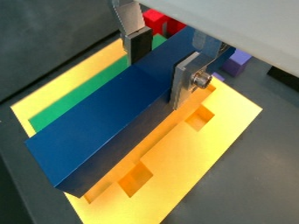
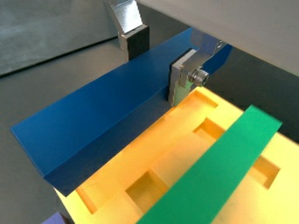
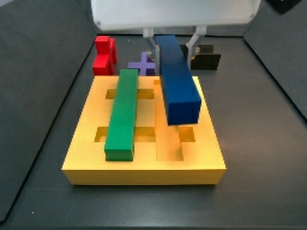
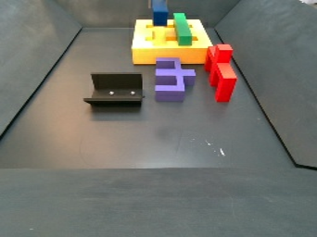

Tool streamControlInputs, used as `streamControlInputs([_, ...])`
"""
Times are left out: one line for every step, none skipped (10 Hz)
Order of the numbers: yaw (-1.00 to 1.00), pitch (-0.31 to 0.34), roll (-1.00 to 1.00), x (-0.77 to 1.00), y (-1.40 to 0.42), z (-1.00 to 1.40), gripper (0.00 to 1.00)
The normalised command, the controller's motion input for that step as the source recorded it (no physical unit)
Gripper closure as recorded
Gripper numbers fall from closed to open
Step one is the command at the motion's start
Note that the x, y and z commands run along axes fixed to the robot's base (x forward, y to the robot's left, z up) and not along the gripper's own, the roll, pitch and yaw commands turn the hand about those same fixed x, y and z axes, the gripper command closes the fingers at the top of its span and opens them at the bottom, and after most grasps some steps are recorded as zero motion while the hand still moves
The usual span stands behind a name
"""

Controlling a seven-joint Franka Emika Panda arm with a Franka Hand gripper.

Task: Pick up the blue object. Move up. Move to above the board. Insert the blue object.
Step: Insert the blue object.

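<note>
The blue object [image 1: 105, 114] is a long dark blue bar lying lengthwise over the yellow board [image 1: 222, 122], beside the green bar [image 1: 70, 96]. My gripper [image 1: 160, 72] straddles the bar near its far end, with one silver finger on each long side, shut on it. Both wrist views show this: the gripper [image 2: 158, 68], the bar [image 2: 105, 114] and the board [image 2: 176, 166]. In a side view the bar [image 3: 178, 81] stands higher than the green bar [image 3: 124, 108] over the board [image 3: 144, 162], under the gripper [image 3: 171, 45]. The bar [image 4: 160, 11] and board [image 4: 155, 51] sit far back in a side view.
A red piece [image 3: 104, 54] and a purple notched block [image 3: 145, 63] lie on the floor behind the board. The fixture [image 3: 206, 59] stands nearby. They also show in a side view: the red piece [image 4: 221, 69], the purple block [image 4: 173, 77], the fixture [image 4: 118, 90].
</note>
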Motion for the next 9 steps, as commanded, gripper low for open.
streamControlInputs([-0.05,0.0,0.19,0.03,-0.03,-0.74,1.0])
streamControlInputs([-0.05,0.0,0.13,0.05,0.0,-0.62,1.0])
streamControlInputs([0.0,0.0,0.12,0.0,0.0,-0.51,1.0])
streamControlInputs([0.0,0.02,0.07,0.0,0.0,-0.39,1.0])
streamControlInputs([0.0,0.004,0.02,0.0,-0.07,-0.36,1.0])
streamControlInputs([0.0,0.01,0.04,0.0,-0.07,-0.35,1.0])
streamControlInputs([-0.02,0.017,0.05,0.0,-0.01,-0.33,1.0])
streamControlInputs([-0.09,0.03,0.06,-0.04,0.0,-0.28,1.0])
streamControlInputs([-0.04,0.004,0.03,0.0,-0.06,-0.24,1.0])
